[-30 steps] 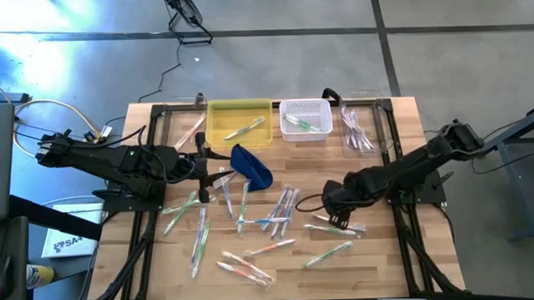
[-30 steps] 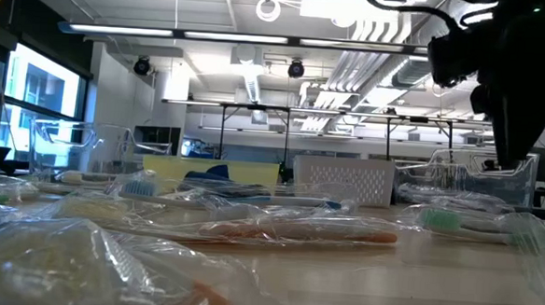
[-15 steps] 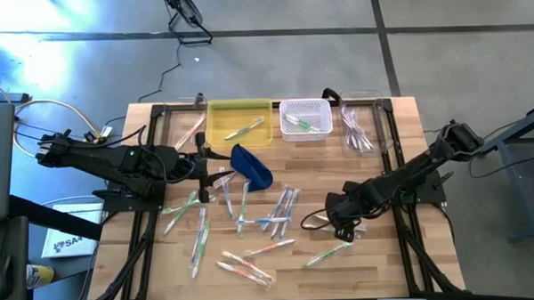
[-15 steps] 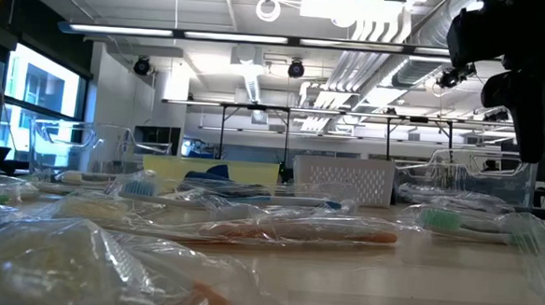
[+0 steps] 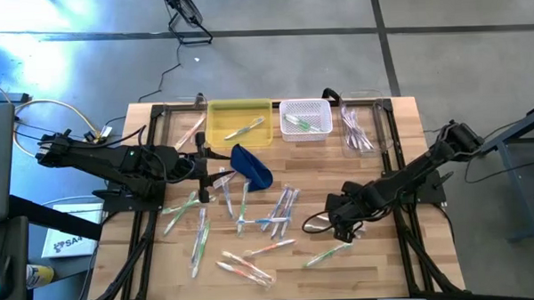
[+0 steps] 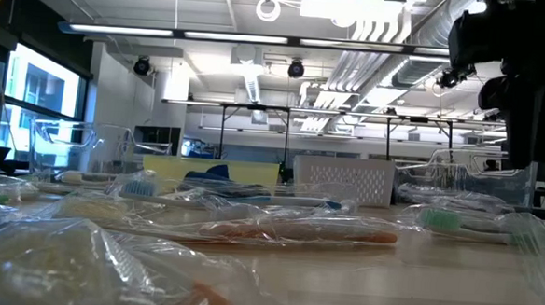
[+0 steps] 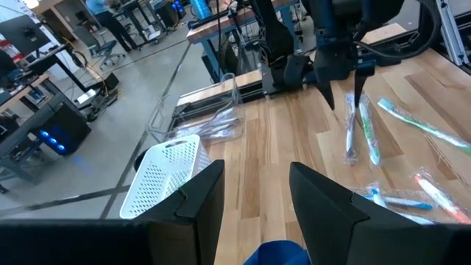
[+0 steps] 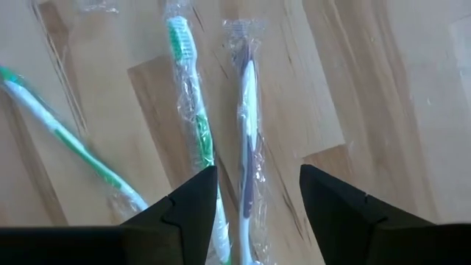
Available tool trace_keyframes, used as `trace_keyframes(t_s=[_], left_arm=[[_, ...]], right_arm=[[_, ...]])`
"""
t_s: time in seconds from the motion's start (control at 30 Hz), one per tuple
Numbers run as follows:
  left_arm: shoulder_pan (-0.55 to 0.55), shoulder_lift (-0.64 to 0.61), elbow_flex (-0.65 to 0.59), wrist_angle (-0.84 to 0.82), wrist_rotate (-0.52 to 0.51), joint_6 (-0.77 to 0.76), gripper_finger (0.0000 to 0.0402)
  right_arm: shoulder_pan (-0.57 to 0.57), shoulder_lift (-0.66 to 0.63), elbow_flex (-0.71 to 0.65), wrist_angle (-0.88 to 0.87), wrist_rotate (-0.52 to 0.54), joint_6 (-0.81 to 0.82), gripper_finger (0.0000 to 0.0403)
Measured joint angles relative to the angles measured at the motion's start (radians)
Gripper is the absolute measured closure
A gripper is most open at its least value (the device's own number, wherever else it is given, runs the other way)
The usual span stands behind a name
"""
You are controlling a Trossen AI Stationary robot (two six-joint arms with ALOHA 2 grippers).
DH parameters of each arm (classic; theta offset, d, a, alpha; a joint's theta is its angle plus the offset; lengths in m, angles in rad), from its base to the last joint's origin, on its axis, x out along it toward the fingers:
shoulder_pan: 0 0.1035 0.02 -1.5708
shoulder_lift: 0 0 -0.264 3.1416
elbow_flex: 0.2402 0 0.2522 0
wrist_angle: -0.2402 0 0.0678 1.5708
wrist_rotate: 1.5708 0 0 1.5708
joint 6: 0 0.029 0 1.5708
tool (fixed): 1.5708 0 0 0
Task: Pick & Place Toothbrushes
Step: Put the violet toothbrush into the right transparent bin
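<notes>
Sam: So, from high up, what is going on?

Mia: Lots of toothbrushes (image 5: 252, 224) lie all over the table (image 5: 382, 262). A few are already in the yellow bin (image 5: 220, 134) and the white basket (image 5: 319, 108). The right gripper (image 5: 343, 229) hangs low over two wrapped ones near the table's right side. The left gripper (image 5: 216, 165) waits by the dark blue pouch (image 5: 252, 165).

Sam: And from table height?

Mia: A dark arm (image 6: 524, 82) comes down on the right. I cannot see its tips.

Sam: The left wrist view?

Mia: Its fingers (image 7: 202, 199) stand spread, holding nothing.

Sam: The right wrist view?

Mia: Spread too. A purple-and-white toothbrush (image 8: 248, 151) lies between them, a green one (image 8: 193, 103) just beside it.

Sam: So which step?

Mia: Picking, I think. Next it should drop straight down and pinch only the purple one.
</notes>
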Motion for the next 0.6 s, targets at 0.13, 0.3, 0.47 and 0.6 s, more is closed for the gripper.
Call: trace_keyframes(t_s=[0.13,0.3,0.47,0.6], left_arm=[[0.000,0.001,0.000,0.000,0.000,0.000,0.0252],[0.000,0.001,0.000,0.000,0.000,0.000,0.0252],[0.000,0.001,0.000,0.000,0.000,0.000,0.0252],[0.000,0.001,0.000,0.000,0.000,0.000,0.0252]], right_arm=[[0.000,0.000,-0.054,0.075,0.000,0.033,0.0215],[0.000,0.000,-0.092,0.087,0.001,0.051,0.0215],[0.000,0.000,-0.118,0.109,-0.006,0.052,0.0215],[0.000,0.000,-0.131,0.135,-0.021,0.052,0.0215]])
